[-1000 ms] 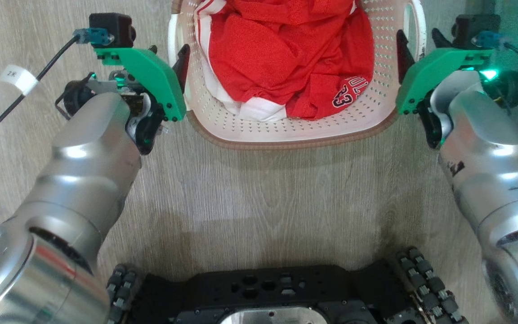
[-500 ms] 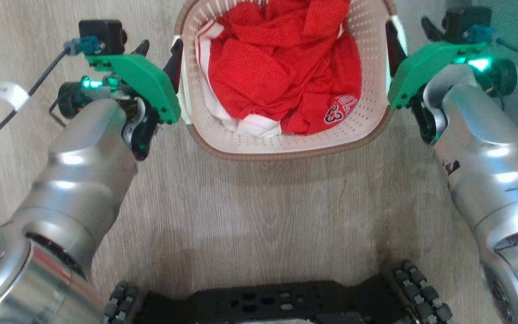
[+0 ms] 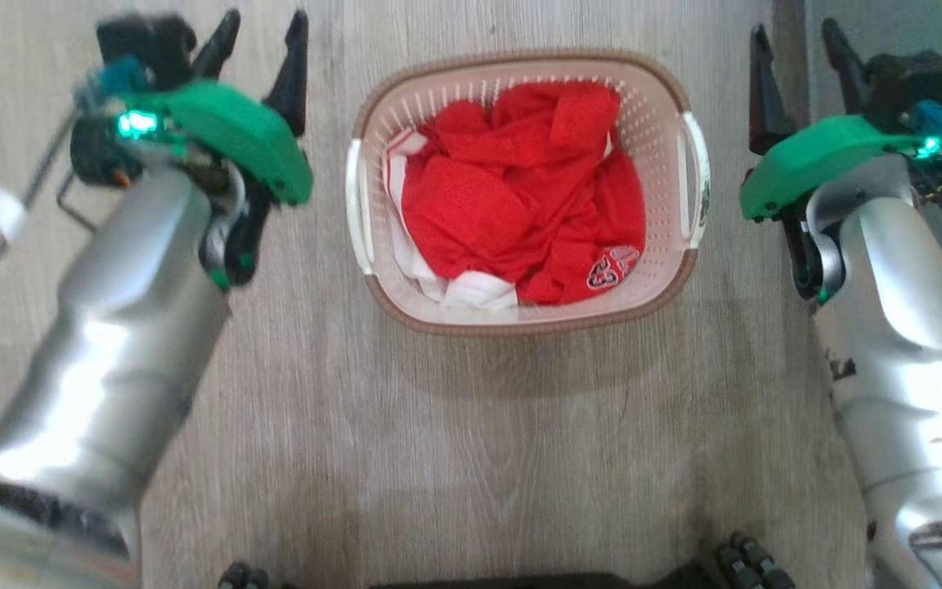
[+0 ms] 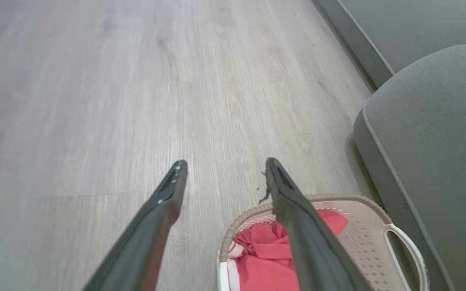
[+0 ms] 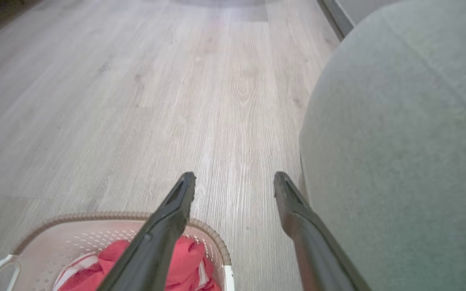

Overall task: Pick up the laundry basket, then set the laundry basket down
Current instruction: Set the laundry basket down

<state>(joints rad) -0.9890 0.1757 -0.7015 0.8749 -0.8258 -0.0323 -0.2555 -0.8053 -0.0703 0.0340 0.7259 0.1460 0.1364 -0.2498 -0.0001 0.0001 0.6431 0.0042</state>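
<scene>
Between the left gripper (image 3: 265,20) and right gripper (image 3: 794,29), both spread wide and empty, the laundry basket (image 3: 520,327) sits on the floor (image 3: 471,458); moving both arms evenly should avoid nudging its handles

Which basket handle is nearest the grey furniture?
The right handle, beside the right gripper: grey furniture lies just past it. The left handle faces wood floor and the left gripper.

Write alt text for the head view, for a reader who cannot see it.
A cream laundry basket with a brown rim, holding red clothing, stands on a wood floor. The left gripper and right gripper flank it, both open and clear of its white handles.
</scene>
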